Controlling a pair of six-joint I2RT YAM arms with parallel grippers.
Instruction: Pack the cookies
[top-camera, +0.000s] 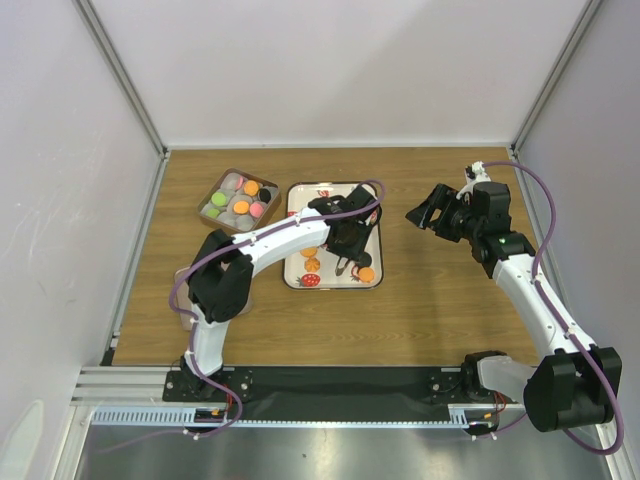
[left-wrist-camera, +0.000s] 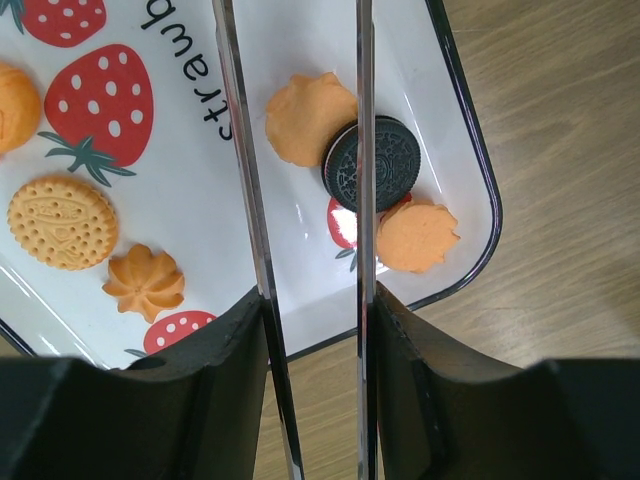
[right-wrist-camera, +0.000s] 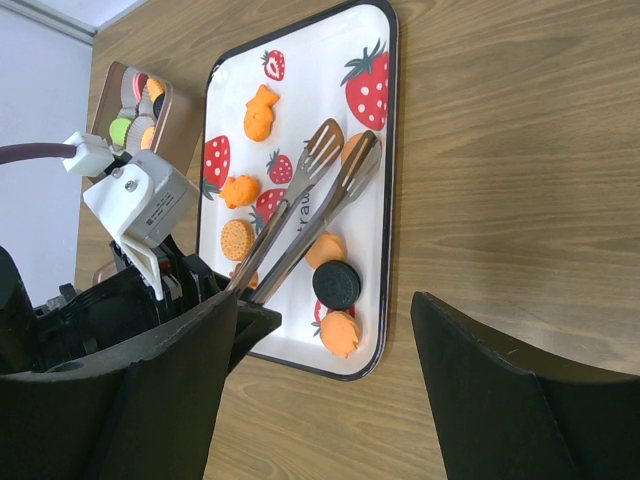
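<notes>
The wooden table (top-camera: 440, 300) carries a white strawberry-printed tray (top-camera: 298, 205) and, just beside it on the left, a brown box (top-camera: 216, 188). From where I stand the job looks partly done. The box already holds a cluster of round cookies (top-camera: 241, 207) in green, orange, pink and black, while a fair number lie loose on the tray.

The left gripper (left-wrist-camera: 315, 320) is clamped on a pair of metal tongs (left-wrist-camera: 365, 100) reaching over the tray. The tongs' arms are partly spread, and I see nothing pinched between them. The right gripper (right-wrist-camera: 325, 330) hangs off to the side, spread wide and empty.

On the tray lie a black embossed sandwich cookie (left-wrist-camera: 395, 160) overlapping a flat orange one (left-wrist-camera: 305, 115), a pale round biscuit (left-wrist-camera: 62, 222) and a small ridged flower shape (left-wrist-camera: 145, 282).
</notes>
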